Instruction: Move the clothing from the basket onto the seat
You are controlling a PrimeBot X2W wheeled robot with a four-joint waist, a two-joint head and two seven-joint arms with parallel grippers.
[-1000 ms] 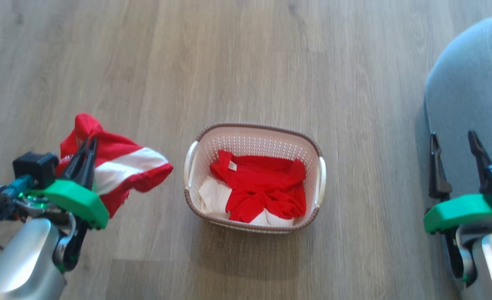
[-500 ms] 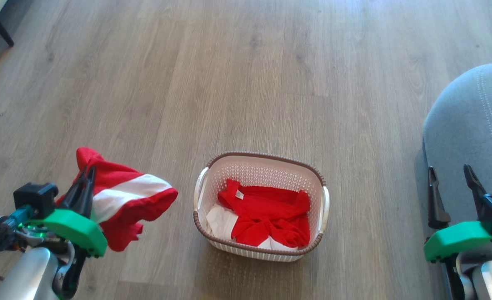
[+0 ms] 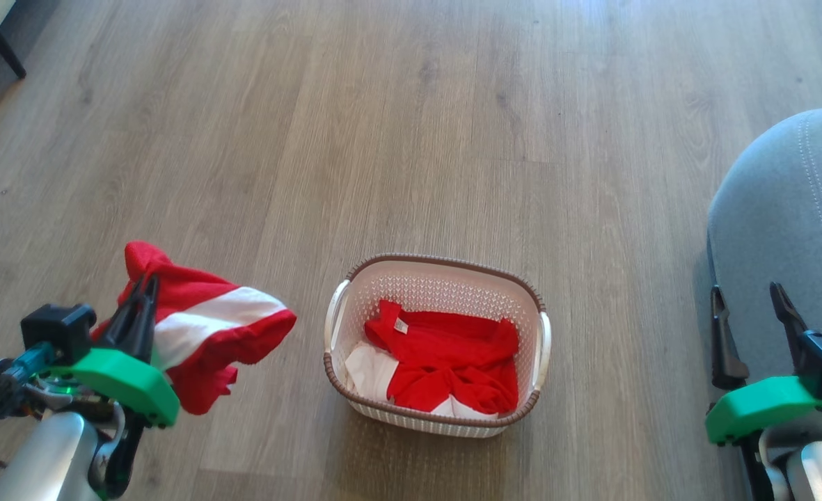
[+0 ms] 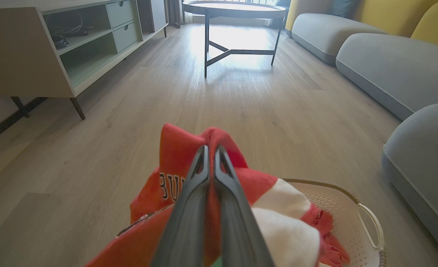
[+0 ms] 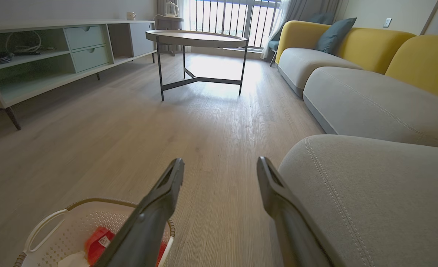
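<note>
Pinched shut, the left end effector [image 3: 147, 285] grips bright red soft fabric clothing with a wide white band [image 3: 209, 316], which drapes off its fingers to the left of the single cream-white perforated plastic basket with a brown rim [image 3: 445, 263]. The right end effector [image 3: 745, 291] stands wide and holds nothing, its fingers over the edge of the large grey upholstered seat [image 3: 786, 209]. Two red garments show: the held one and a second garment [image 3: 445, 358] crumpled inside the basket, which stands on the wooden floor [image 3: 411, 125]. The pale left forearm [image 3: 42, 459] and right forearm [image 3: 818, 473] rise from the lower corners of the head view, fingers pointing up.
</note>
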